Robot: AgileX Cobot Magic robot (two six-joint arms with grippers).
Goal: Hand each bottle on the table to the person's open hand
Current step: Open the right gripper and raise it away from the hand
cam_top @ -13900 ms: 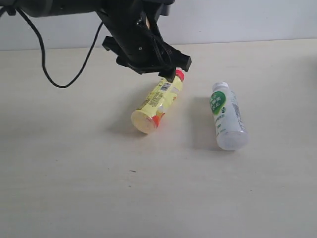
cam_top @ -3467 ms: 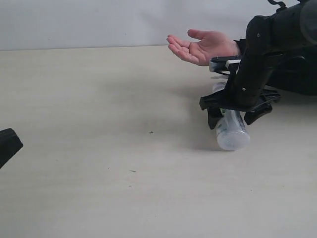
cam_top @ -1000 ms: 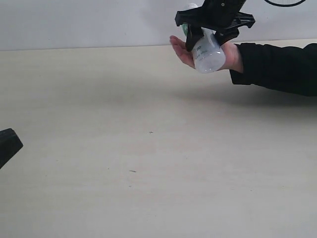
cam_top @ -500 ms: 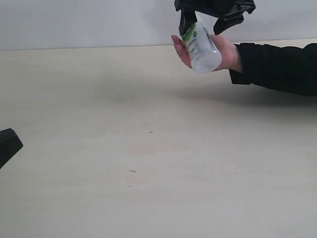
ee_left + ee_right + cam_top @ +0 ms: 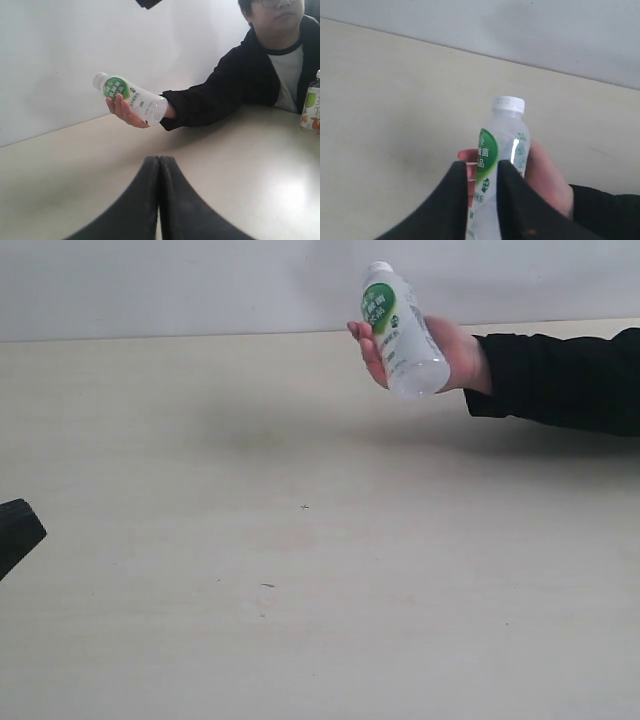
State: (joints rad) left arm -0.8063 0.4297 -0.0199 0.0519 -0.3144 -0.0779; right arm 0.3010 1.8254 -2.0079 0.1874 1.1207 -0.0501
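Note:
The clear bottle with the green-white label (image 5: 402,332) lies tilted in the person's hand (image 5: 455,352) above the far side of the table (image 5: 300,590). In the right wrist view my right gripper (image 5: 483,167) is closing above that bottle (image 5: 507,131), its fingers apart and not touching it; in the exterior view it is out of frame. My left gripper (image 5: 159,161) is shut on nothing, high over the table and well short of the hand and the bottle (image 5: 132,96). Another bottle shows at the right edge of the left wrist view.
The person's black sleeve (image 5: 560,375) reaches in over the table from the right. Another bottle with a green and orange label (image 5: 311,102) stands on the table beside the person. A black part of the left arm (image 5: 15,535) shows at the left edge.
The right gripper let go of the green-white bottle and rose out of the exterior view. The bottle stays in the person's hand. The left arm has risen and its gripper has shut.

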